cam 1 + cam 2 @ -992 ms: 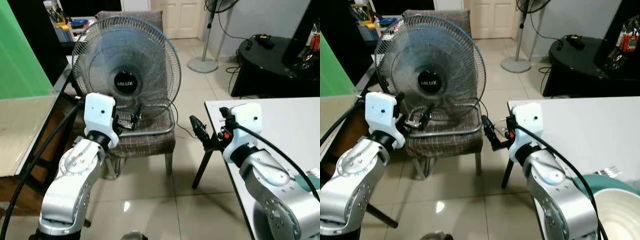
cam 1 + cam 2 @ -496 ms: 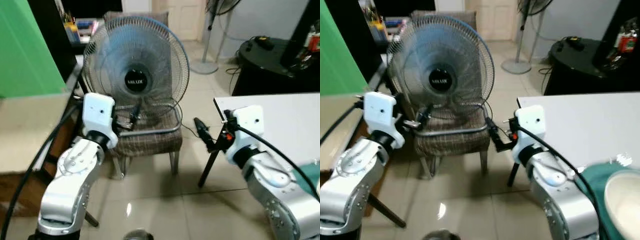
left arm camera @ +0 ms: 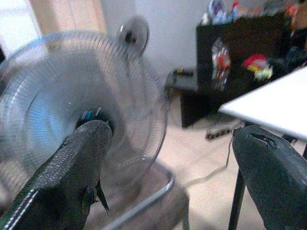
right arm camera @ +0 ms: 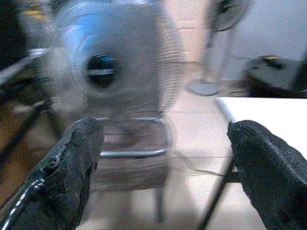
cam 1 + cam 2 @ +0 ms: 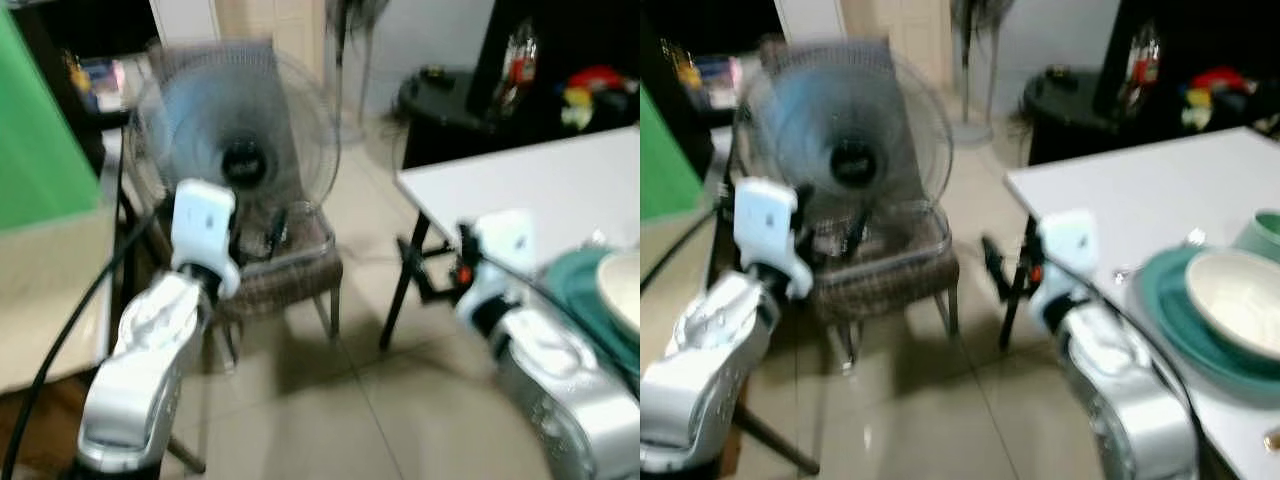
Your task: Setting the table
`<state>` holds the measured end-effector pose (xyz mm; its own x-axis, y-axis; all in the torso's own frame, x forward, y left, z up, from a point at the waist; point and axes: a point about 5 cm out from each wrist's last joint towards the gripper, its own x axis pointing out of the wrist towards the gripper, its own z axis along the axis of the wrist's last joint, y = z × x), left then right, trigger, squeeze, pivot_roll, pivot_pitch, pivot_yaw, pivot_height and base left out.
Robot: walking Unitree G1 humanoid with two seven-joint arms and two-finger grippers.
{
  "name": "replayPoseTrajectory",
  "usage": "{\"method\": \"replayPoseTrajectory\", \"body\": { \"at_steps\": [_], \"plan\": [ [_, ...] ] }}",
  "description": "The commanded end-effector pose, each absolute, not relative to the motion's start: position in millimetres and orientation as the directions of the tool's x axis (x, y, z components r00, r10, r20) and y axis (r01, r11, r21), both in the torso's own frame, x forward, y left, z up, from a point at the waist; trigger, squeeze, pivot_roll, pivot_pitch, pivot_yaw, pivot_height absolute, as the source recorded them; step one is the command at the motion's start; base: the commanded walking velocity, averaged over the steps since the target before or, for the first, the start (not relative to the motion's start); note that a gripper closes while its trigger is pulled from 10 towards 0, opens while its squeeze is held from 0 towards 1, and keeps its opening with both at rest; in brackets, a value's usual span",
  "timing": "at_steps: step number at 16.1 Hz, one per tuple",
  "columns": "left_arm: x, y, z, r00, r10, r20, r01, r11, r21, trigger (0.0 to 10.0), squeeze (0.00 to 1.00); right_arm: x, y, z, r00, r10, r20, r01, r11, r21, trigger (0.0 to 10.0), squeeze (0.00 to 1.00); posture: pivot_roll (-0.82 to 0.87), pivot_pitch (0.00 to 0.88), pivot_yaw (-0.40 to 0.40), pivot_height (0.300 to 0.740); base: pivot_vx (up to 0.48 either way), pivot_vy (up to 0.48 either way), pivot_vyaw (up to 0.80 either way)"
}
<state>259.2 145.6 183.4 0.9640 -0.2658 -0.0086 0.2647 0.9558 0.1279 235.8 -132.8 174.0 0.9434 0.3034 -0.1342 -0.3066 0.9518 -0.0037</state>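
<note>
A white table [image 5: 1140, 180] stands at the right. Near its front edge lies a teal plate [image 5: 1175, 320] with a white bowl [image 5: 1240, 300] on it, and a small shiny thing [image 5: 1193, 238] lies just behind the plate. My left gripper [image 5: 272, 228] is held up in front of the chair, open and holding nothing; in the left wrist view [image 3: 172, 167] its fingers stand wide apart. My right gripper [image 5: 995, 262] hovers over the floor, left of the table's corner, also open and holding nothing [image 4: 163, 163]. The pictures are blurred.
A blue-rimmed fan [image 5: 840, 150] sits on a checked chair [image 5: 885, 275] straight ahead. A low black round table [image 5: 1070, 95] and a dark cabinet [image 5: 1160, 60] stand behind the white table. A green panel [image 5: 40, 150] and a wooden top [image 5: 45, 300] are at the left. Tiled floor [image 5: 940, 400] lies between.
The camera has swung to the right and the picture has blurred, so more of the white table, the teal plate and the bowl shows. Both arms have moved a little.
</note>
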Motion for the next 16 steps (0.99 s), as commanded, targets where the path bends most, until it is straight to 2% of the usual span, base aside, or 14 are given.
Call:
{"method": "replayPoseTrajectory", "body": {
  "at_steps": [1,16],
  "plan": [
    [260,147,188,0.966,-0.258,0.005,0.255,0.958,0.129,10.0,0.0,237,-134,177,0.943,0.308,-0.128,-0.312,0.95,-0.009,10.0,0.0,0.08,0.0,0.045,0.74,0.0,0.352,0.0],
    [259,153,180,0.97,-0.242,-0.021,0.242,0.958,0.155,10.0,0.0,238,-135,167,0.935,0.317,-0.16,-0.314,0.948,0.049,10.0,0.0,0.09,0.0,0.033,0.74,0.0,0.351,0.0]
  ]
}}
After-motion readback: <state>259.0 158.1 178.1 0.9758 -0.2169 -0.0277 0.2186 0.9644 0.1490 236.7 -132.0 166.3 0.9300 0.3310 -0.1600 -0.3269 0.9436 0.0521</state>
